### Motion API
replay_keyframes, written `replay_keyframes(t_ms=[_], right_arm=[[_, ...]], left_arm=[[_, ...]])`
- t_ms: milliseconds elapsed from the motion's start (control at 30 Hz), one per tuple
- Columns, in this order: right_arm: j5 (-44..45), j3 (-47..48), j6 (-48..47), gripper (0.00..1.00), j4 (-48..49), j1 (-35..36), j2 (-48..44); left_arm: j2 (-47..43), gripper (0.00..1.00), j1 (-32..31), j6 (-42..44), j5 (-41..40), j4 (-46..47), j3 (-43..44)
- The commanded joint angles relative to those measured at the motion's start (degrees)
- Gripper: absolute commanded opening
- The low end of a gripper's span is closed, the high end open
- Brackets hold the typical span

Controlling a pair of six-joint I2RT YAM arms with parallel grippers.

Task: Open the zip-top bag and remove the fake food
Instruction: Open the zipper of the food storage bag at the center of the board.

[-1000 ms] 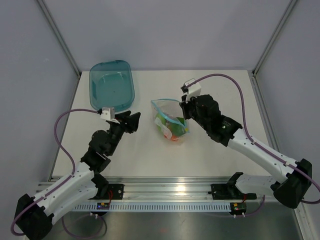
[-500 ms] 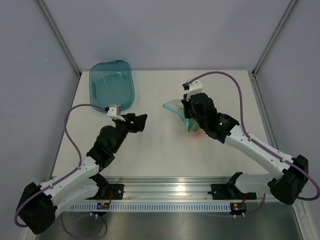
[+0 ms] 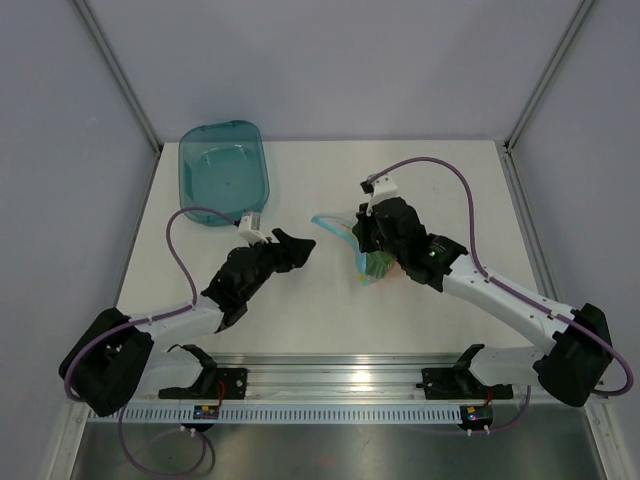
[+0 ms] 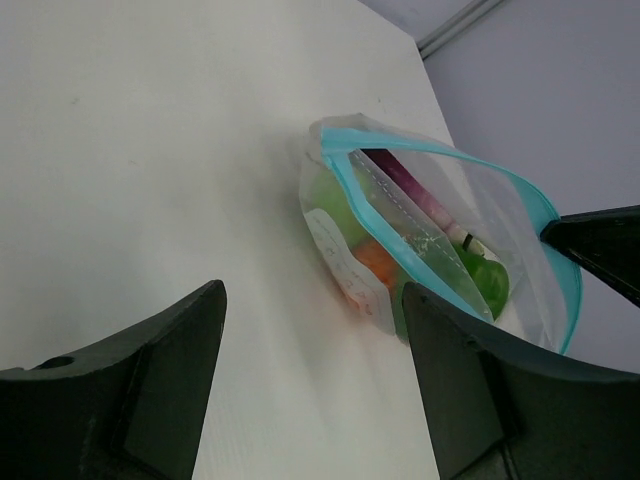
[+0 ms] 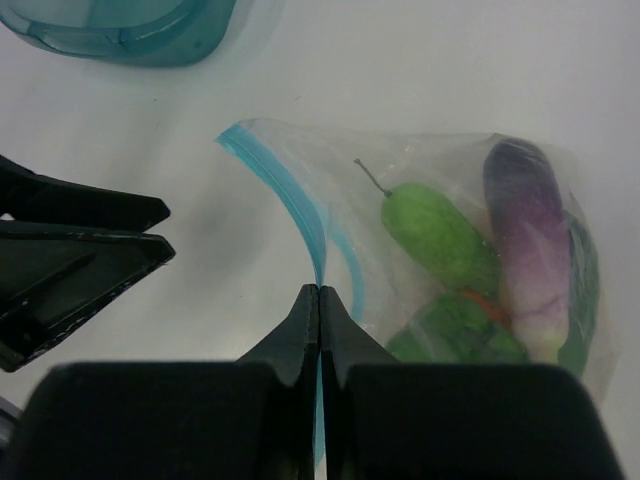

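Note:
The zip-top bag (image 3: pixel 362 250) lies mid-table, clear with a blue-teal zip strip (image 5: pixel 290 205). Its mouth gapes open in the left wrist view (image 4: pixel 440 235). Inside it are fake food pieces: a green pod (image 5: pixel 438 235), a purple eggplant (image 5: pixel 525 235), a green pepper (image 4: pixel 487 275) and an orange piece (image 4: pixel 375 262). My right gripper (image 5: pixel 319 290) is shut on the bag's zip strip and holds one lip up. My left gripper (image 4: pixel 312 300) is open and empty, just left of the bag, its fingers (image 3: pixel 295 247) pointing at it without touching.
A teal translucent tub (image 3: pixel 222 170) stands at the back left, its edge also showing in the right wrist view (image 5: pixel 120 25). Grey walls enclose the table on three sides. The rail with the arm bases runs along the near edge.
My left gripper has reached right, close to the bag. My right gripper has shifted the bag and kept hold of the zip strip; the bag is now bunched under it.

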Motion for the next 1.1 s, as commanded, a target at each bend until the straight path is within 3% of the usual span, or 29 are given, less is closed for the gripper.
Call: replay_keyframes(t_ms=[0, 133, 267, 333, 600, 900, 1067], right_arm=[[-2.9, -0.7, 2.4, 0.00, 4.6, 0.5, -3.9], [-3.7, -0.8, 3.1, 0.00, 4.6, 0.8, -4.4], [-4.0, -1.0, 3.8, 0.00, 5.3, 1.4, -3.9], [-4.2, -0.9, 4.0, 0.00, 5.4, 1.8, -3.5], [-4.0, -0.7, 4.1, 0.00, 5.9, 3.3, -3.0], [-4.0, -1.0, 4.5, 0.00, 6.5, 3.8, -2.7], [-3.9, -1.4, 4.5, 0.00, 7.1, 3.7, -3.5]], left_arm=[[4.0, 0.74, 0.1, -6.9, 4.3, 11.9, 0.1], [10.0, 0.73, 0.0, -9.4, 10.9, 16.2, 2.9], [15.3, 0.78, -1.1, -13.3, 10.9, 27.7, 2.2], [17.4, 0.78, -1.5, -15.2, 10.1, 28.9, 2.7], [17.8, 0.74, -5.8, -18.4, 0.3, 13.5, 9.2], [21.2, 0.64, -6.7, -17.5, -5.1, 16.6, 8.5], [20.8, 0.67, -6.9, -15.7, -8.8, 21.2, 5.8]])
